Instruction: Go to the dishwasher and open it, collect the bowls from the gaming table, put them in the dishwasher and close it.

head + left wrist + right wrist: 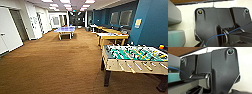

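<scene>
Whether either gripper's fingers stand apart or together cannot be told: both wrist views look across the robot's own dark plate and jointed bar, with a thin blue cable (218, 35) crossing the left one and a strip of brown carpet beyond. Neither arm reaches into the head view, so nothing appears to be held out toward the room.

Outward from the robot, a wide brown carpet floor (57, 65) runs down a long hall. Close on the right stands a pale wooden foosball table with a green field and rods (135, 58); a small orange object (161, 46) sits past its far right corner, too blurred to name as a bowl. Beyond the foosball table, along the blue wall (150, 22), stands the long narrow gaming table with a white top and yellowish wood edge (112, 36), its long axis running across the view. No bowls can be made out on it. A blue table-tennis table (65, 30) stands farther down the hall near the middle, and a white door (8, 30) lies on the left.

The dishwasher cannot be made out. The gaming table lies ahead and to the right, so the right arm would likely be the nearer one, though both are well apart from it.
</scene>
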